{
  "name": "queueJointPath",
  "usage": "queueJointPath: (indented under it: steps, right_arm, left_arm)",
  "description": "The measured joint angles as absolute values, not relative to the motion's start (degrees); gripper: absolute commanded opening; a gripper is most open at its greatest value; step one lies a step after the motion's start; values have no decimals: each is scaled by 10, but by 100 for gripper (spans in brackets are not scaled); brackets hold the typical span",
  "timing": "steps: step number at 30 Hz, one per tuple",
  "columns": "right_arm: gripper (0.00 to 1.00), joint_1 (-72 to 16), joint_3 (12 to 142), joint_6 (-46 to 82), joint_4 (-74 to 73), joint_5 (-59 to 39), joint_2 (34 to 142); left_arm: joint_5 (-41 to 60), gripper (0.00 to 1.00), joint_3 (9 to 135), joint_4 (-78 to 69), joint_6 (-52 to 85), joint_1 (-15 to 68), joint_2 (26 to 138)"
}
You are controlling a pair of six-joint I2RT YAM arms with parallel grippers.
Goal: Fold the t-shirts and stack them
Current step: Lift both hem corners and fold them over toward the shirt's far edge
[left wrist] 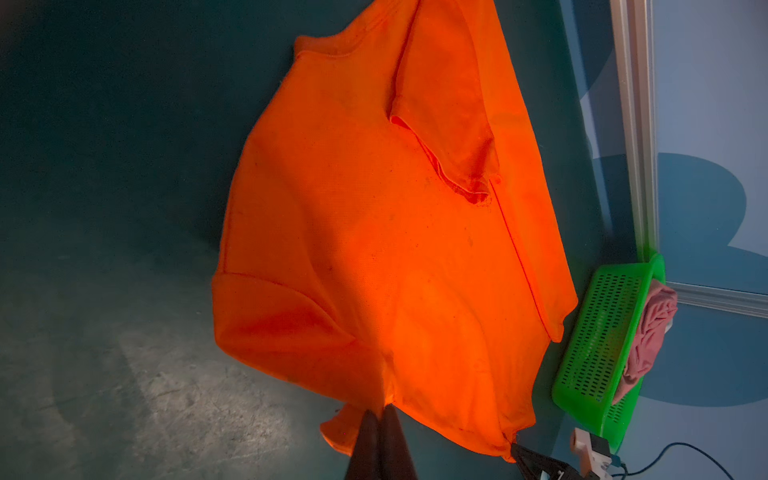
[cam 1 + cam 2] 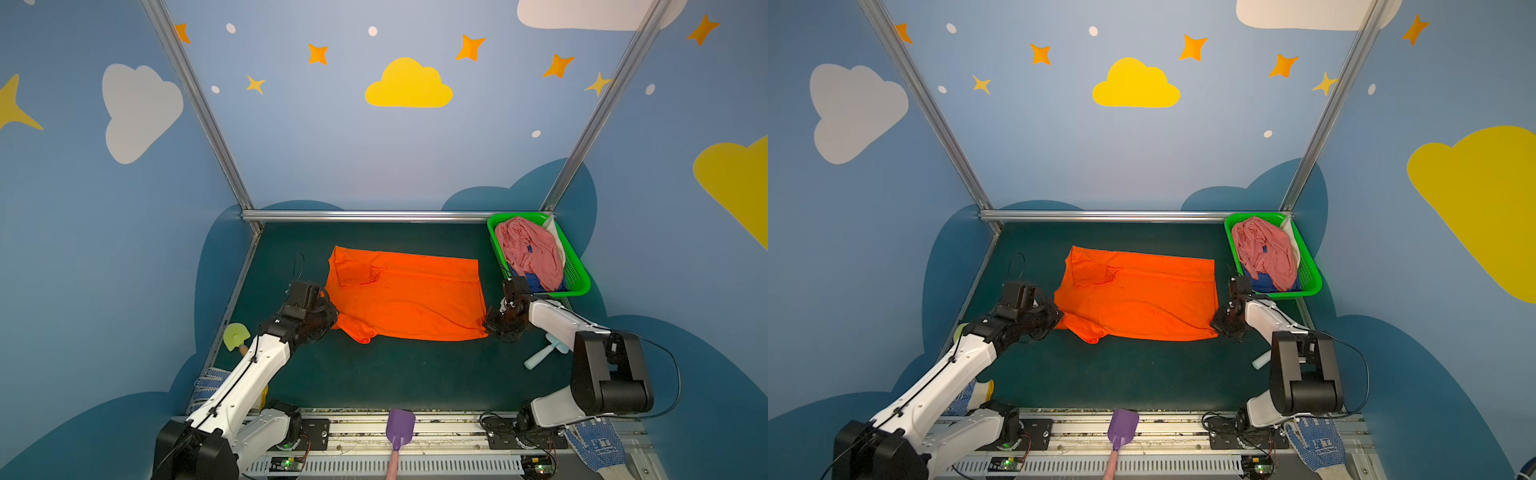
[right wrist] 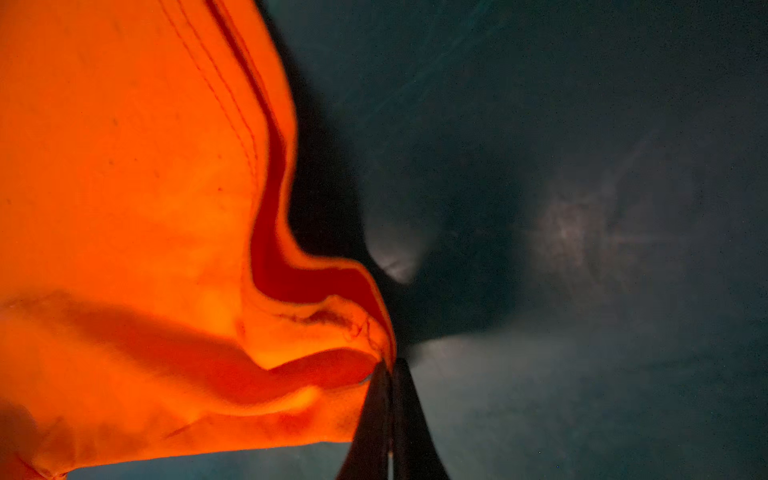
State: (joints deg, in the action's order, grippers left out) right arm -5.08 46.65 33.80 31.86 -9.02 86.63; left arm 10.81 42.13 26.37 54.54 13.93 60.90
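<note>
The orange t-shirt [image 2: 407,295] lies spread in the middle of the bench [image 2: 374,374], mostly flat. Its far long edge is already turned over onto the body, with one sleeve lying on top at the far left, and the other sleeve sticks out at the near left. It looks like thin, soft cloth. I judge it to be very light and limp, so it will hang and sag between any two points where it is held, and it will not keep a shape by itself. The best places to hold it are probably the corners and the stitched hem, where the cloth is doubled and slides less. The left claw [image 1: 380,415] is fully closed on the near left edge of the shirt, close to the free sleeve. The right claw [image 3: 390,365] is fully closed on the near right hem corner, and this corner is raised a little with a wrinkle running from it. With both near corners pinched, the next fold probably needs the two arms to lift and travel together, otherwise the cloth will twist or pull out. At the far right, well apart from the orange shirt, the pink t-shirt [image 2: 530,249] lies crumpled on the dark blue t-shirt [image 2: 534,282] in a green basket [image 2: 579,286].
</note>
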Motion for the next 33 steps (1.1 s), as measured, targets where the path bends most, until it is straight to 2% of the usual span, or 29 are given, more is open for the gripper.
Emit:
queueJointPath:
  steps: [9, 17, 23, 33]
  right_arm:
    - [0, -47, 552, 318, 345, -90, 921]
    - [0, -39, 651, 291, 374, -90, 1005]
    - [0, -38, 696, 282, 392, -90, 1024]
    - [0, -37, 699, 278, 424, -91, 995]
  left_arm:
    - [113, 5, 496, 244, 510, 91, 689]
    - [132, 5, 582, 229, 458, 51, 809]
    - [166, 5, 662, 226, 417, 36, 896]
    - [189, 5, 678, 222, 385, 33, 903]
